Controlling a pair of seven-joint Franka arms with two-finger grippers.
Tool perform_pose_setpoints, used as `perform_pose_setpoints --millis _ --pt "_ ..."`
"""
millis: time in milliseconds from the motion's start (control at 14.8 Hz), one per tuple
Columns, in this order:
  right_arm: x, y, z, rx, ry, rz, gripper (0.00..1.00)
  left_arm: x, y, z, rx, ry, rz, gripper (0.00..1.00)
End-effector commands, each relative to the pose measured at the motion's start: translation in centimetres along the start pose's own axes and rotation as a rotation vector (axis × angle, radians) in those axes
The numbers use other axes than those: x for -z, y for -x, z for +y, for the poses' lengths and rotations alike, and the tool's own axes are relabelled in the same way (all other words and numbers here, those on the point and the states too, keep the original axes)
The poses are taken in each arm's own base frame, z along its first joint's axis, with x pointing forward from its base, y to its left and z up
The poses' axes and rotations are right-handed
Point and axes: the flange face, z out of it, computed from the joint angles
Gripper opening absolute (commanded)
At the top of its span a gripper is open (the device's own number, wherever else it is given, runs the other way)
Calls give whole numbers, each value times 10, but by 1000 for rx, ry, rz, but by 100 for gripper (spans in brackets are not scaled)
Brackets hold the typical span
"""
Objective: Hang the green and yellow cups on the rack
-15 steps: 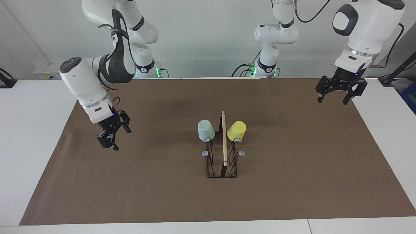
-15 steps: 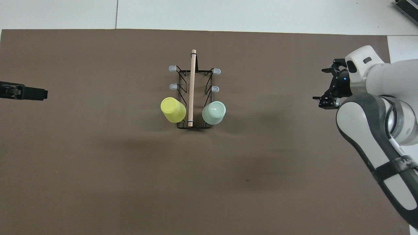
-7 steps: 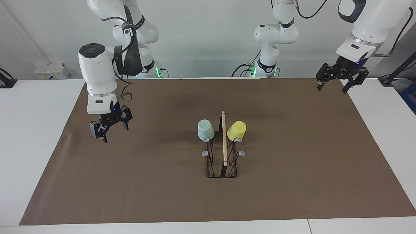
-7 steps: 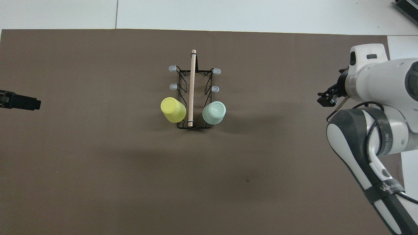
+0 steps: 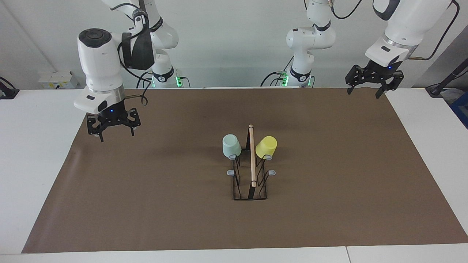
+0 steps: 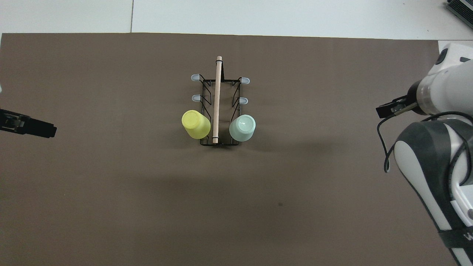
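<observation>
The jaws of both grippers are seen spread apart and empty. The right gripper is held in the air over the brown mat near its edge at the right arm's end of the desk, fingers pointing down. The left gripper is raised over the mat near its edge at the left arm's end, about midway along that edge. Both are well apart from the rack.

The rack is stood on the mat about midway between the two arms, its wooden rod running away from the robots. The green cup is hung upside down on a prong on the side of the rack toward the right arm, and the yellow cup is hung tilted, bottom up, on a prong on the side toward the left arm. Both cups are set on the prongs at the end of the rack nearer to the robots, one on each side of the rod. The other grey-tipped prongs are left bare.
</observation>
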Motion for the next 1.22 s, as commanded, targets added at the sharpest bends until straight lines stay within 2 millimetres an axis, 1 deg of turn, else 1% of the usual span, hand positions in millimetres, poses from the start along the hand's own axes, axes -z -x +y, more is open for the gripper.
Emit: perform_pose_setpoints --millis 0,68,135,270,338,405,473,608,810,945,1080,1148 --pt "33 10 15 -169 -44 -66 100 5 4 -2 2 -13 -20 100" --pt "44 14 22 -224 -95 -88 100 5 4 -1 1 -12 -20 100" --pt "51 23 35 -281 -137 -118 100 6 4 -2 4 -13 -15 100" --pt "72 38 54 -328 -179 -177 100 5 4 0 16 -5 -21 100" --pt "84 46 56 -333 -184 -193 100 5 3 1 57 -3 -20 100" --pt "96 59 51 -337 -185 -190 100 5 3 2 98 6 -19 100" --pt "95 67 45 -330 -189 -199 100 6 4 2 110 19 -16 100" --pt "86 76 42 -330 -194 -214 100 4 6 1 114 25 -28 100" --pt "84 73 43 -323 -188 -208 100 6 7 -1 121 28 -29 100" --pt "84 73 40 -317 -191 -223 100 5 7 -4 125 27 -26 100" --pt "89 73 33 -319 -222 -240 100 4 8 -7 123 26 -21 100" --pt "92 70 31 -332 -240 -236 100 4 9 -11 131 28 -21 100"
